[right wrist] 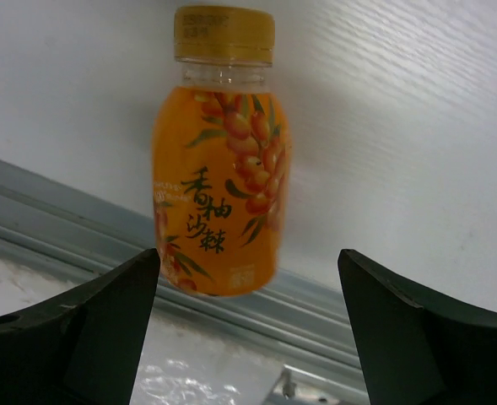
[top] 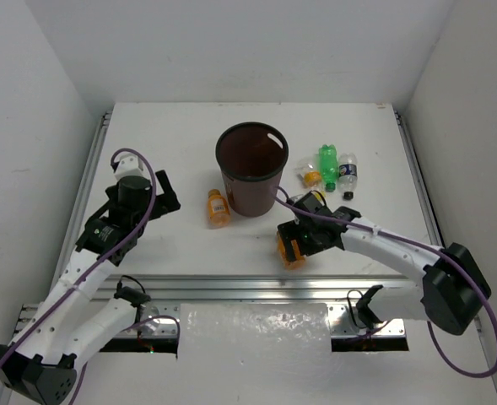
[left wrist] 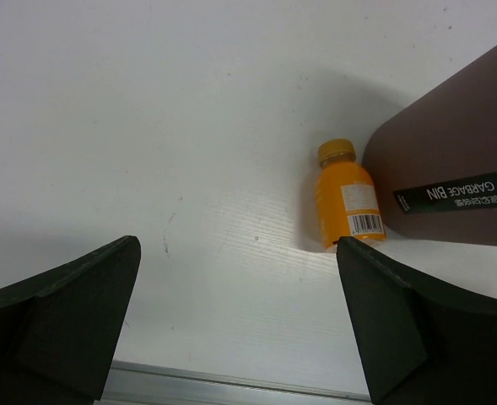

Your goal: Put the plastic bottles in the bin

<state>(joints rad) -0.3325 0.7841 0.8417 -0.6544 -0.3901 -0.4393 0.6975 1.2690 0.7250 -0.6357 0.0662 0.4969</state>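
The dark brown bin [top: 250, 169] stands mid-table; its wall with a "GARBAGE BIN" label shows in the left wrist view [left wrist: 459, 169]. An orange bottle [top: 218, 207] lies just left of the bin and also shows in the left wrist view [left wrist: 348, 202]. My left gripper [top: 159, 192] is open and empty, left of that bottle [left wrist: 240, 337]. My right gripper [top: 299, 243] is open over a second orange bottle [top: 287, 251], which lies near the table's front edge. In the right wrist view this bottle [right wrist: 221, 169] sits ahead of the fingers, nearer the left one; the gripper [right wrist: 244, 329] is not closed on it.
A green bottle [top: 327, 160], a clear bottle with a black cap [top: 348, 174] and a small yellow-capped bottle [top: 312, 176] lie right of the bin. A metal rail [top: 248, 287] runs along the table's front edge, also seen in the right wrist view [right wrist: 62, 228].
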